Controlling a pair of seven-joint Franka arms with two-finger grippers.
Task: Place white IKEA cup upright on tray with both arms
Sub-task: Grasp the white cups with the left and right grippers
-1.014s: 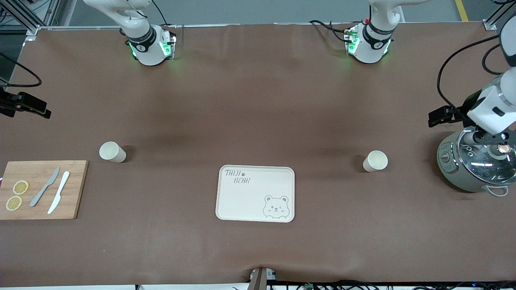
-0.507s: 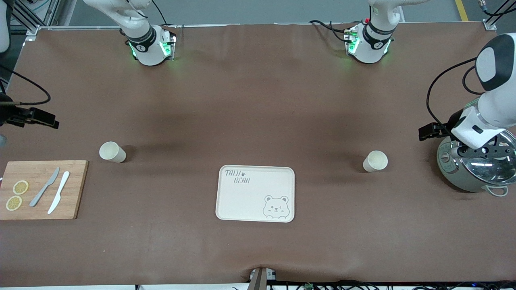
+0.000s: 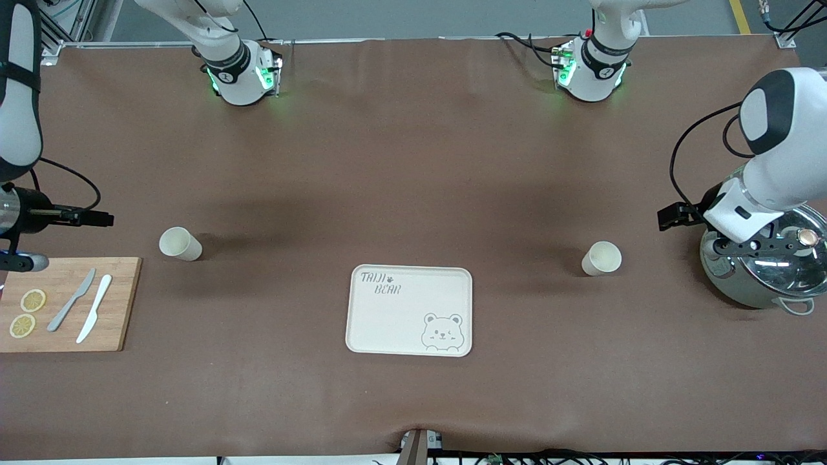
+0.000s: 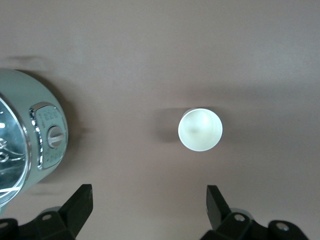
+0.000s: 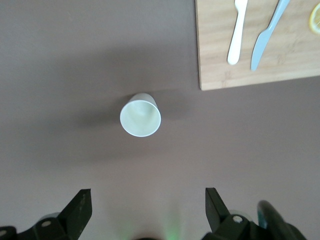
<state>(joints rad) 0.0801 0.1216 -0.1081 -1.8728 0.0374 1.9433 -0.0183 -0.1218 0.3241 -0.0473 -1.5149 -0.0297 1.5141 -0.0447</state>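
Brown surface [image 3: 413, 161], both arm bases along the top of the front view, tray [image 3: 387, 323] low in the middle of the frame with nothing on it. Two white cups, both off the tray and both upright, mouth up, long axis vertical. The board-side cup [image 3: 180, 244] sits mid-height toward the right arm's end, just above the top corner of the board [image 3: 119, 303]. The cooker-side cup [image 3: 601, 258] sits mid-height toward the left arm's end, near the cooker [image 3: 730, 284] but apart from it. Tray lies between the two cups, a bit lower in the frame. Left claw [image 4: 149, 200] is released, holds nothing and hangs over the cooker's edge. In the left wrist view its cup shows above the gap between the fingers and off toward one finger, so the claw is not centred on it yet. Right claw [image 5: 148, 200] is also released and empty, up at the frame edge over the top edge of the board. In the right wrist view its cup sits above the finger gap, nearly centred. Each arm is clearly nearer its own end's cup. My read: the approach step has barely started. Next move likely needs each claw brought over its cup and lowered with the fingers straddling the wall. The thin cups could tip if nudged.
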